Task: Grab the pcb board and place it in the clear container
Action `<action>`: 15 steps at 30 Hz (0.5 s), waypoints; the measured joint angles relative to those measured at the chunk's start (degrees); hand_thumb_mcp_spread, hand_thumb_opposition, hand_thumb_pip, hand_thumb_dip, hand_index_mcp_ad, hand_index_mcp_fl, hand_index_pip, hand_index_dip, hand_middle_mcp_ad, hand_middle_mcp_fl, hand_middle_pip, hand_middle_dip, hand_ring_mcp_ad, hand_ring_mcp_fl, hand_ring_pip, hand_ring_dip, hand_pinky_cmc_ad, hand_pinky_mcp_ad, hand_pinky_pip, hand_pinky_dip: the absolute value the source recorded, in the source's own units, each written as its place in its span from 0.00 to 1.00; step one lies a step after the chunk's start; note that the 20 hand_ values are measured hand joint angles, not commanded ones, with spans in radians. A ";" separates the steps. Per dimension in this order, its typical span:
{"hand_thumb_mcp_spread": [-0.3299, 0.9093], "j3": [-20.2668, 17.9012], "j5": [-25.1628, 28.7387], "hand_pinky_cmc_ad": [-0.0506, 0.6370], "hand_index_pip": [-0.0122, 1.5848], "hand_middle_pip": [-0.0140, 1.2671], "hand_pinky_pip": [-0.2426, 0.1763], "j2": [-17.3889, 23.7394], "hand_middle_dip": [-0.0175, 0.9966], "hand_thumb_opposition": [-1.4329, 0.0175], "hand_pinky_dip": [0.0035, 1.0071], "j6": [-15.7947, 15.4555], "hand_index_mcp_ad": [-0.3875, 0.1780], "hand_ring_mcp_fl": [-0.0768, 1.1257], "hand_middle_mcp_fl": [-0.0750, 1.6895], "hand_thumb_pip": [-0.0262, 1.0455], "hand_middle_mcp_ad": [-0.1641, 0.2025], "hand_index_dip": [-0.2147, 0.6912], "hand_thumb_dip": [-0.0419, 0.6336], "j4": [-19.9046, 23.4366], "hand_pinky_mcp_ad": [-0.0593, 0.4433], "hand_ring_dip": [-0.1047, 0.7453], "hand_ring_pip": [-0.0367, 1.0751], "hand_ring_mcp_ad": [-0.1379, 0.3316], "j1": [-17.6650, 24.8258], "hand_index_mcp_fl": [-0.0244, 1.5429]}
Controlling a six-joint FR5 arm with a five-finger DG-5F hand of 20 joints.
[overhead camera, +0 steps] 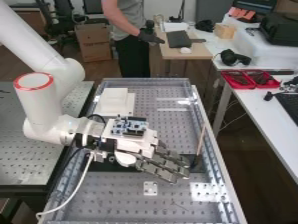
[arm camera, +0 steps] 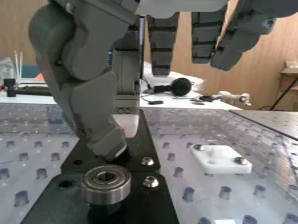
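The hand (overhead camera: 163, 161) is over the middle of the bench in the high view, its fingers straight and spread toward the right. A blue circuit board (overhead camera: 130, 126) lies on top of the wrist mount. A thin upright piece (overhead camera: 201, 140) stands just past the fingertips on a black base. In the wrist view the hand (arm camera: 83, 90) is open above a black plate (arm camera: 159, 197). Behind the thumb rises a thin dark upright edge (arm camera: 142, 55), perhaps the pcb seen edge-on. I cannot make out a separate clear container.
A white box (overhead camera: 114, 102) stands on the clear perforated bench top (overhead camera: 166, 200) behind the arm. Near the thumb sits a metal bearing (arm camera: 106, 184), with a white block (arm camera: 221, 159) beside the plate. Red trays (overhead camera: 247, 80) are on the side table.
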 joint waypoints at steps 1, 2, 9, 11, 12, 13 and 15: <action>0.70 -0.02 -0.02 0.55 0.95 0.12 0.52 0.00 0.15 0.34 0.21 0.05 0.56 0.10 0.13 0.57 0.63 0.27 0.42 0.08 0.49 0.17 0.11 0.75 0.00 0.34; 0.70 -0.07 -0.06 0.55 0.95 0.12 0.52 0.02 0.15 0.34 0.21 0.21 0.56 0.10 0.13 0.57 0.63 0.27 0.42 0.27 0.49 0.17 0.11 0.75 0.01 0.34; 0.70 -0.25 -0.13 0.55 0.95 0.12 0.52 0.23 0.15 0.34 0.21 1.03 0.56 0.10 0.13 0.57 0.64 0.24 0.42 0.94 0.49 0.17 0.11 0.75 0.04 0.37; 0.70 -0.24 -0.09 0.55 0.95 0.12 0.52 0.41 0.15 0.34 0.21 1.37 0.56 0.10 0.13 0.57 0.64 0.24 0.42 1.21 0.49 0.17 0.11 0.75 0.03 0.37; 0.70 -0.24 -0.09 0.55 0.95 0.12 0.52 0.50 0.15 0.34 0.21 1.49 0.56 0.10 0.13 0.57 0.64 0.24 0.42 1.26 0.49 0.17 0.11 0.75 0.03 0.37; 0.70 -0.24 -0.10 0.55 0.95 0.12 0.52 0.56 0.15 0.34 0.20 1.56 0.56 0.10 0.13 0.57 0.64 0.24 0.42 1.30 0.49 0.17 0.11 0.75 0.02 0.38; 0.70 -0.20 -0.31 0.55 0.95 0.12 0.52 0.80 0.15 0.33 0.20 1.79 0.56 0.10 0.14 0.57 0.64 0.23 0.42 1.33 0.49 0.17 0.11 0.75 -0.02 0.38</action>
